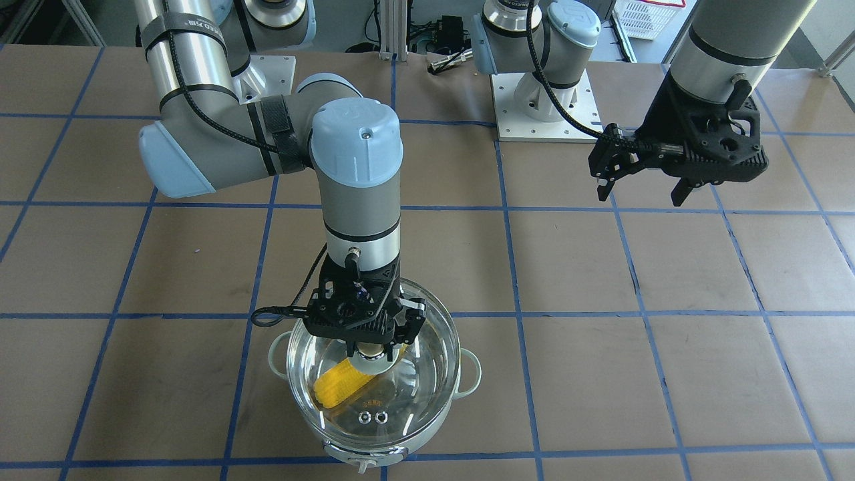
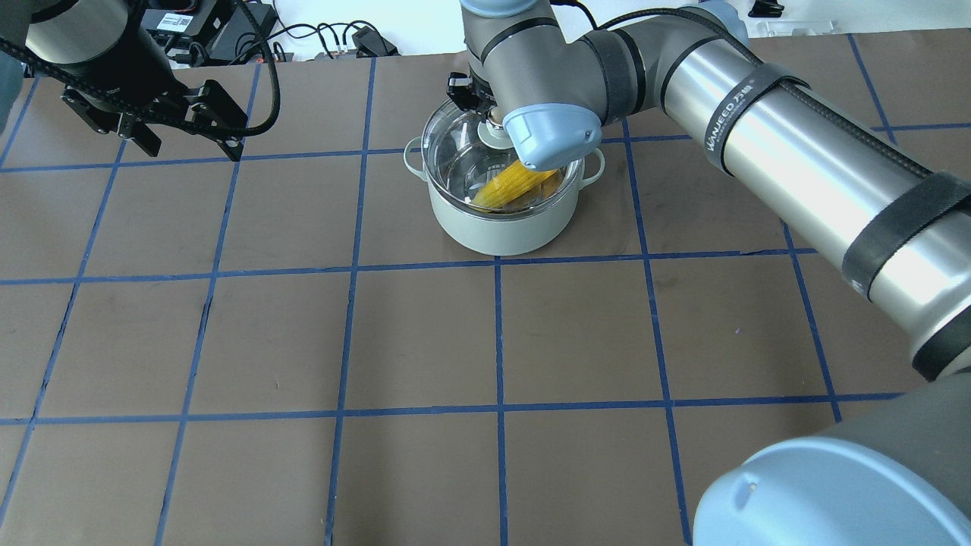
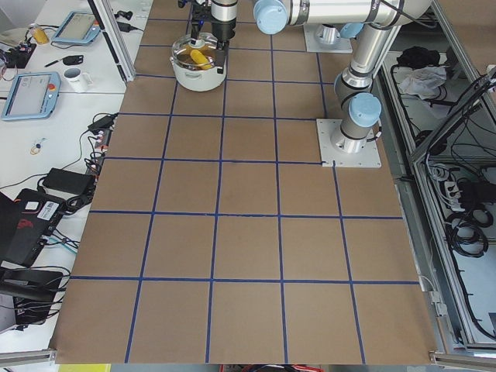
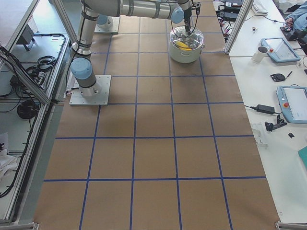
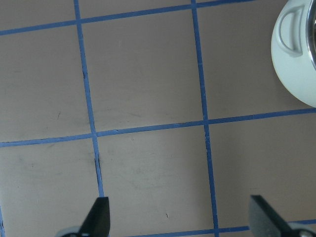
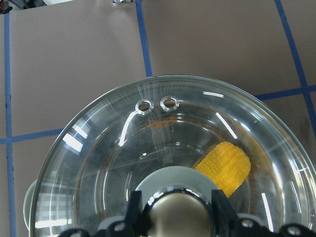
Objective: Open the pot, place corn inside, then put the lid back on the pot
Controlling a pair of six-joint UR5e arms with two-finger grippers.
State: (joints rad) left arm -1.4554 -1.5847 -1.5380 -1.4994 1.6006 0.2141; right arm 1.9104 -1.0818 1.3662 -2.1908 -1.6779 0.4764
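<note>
The pale mint-green pot (image 1: 473,381) stands on the brown table; its wall shows in the overhead view (image 2: 501,227). The yellow corn (image 1: 340,387) lies inside it, seen through the glass (image 2: 508,186) (image 6: 224,165). The clear domed lid (image 1: 414,401) is over the pot's mouth; I cannot tell whether it rests on the rim. My right gripper (image 1: 372,351) is shut on the lid's cream knob from above (image 6: 177,212). My left gripper (image 1: 641,190) (image 2: 190,144) (image 5: 180,217) is open and empty, high above the table and well apart from the pot. One pot handle (image 5: 291,32) shows in the left wrist view.
The table is brown paper with a blue tape grid. The left arm's base plate (image 1: 544,107) is at the robot's side. Cables and a power strip (image 2: 227,30) lie beyond the far edge. A desk with tablets and a mug (image 4: 261,52) runs along the table's far side.
</note>
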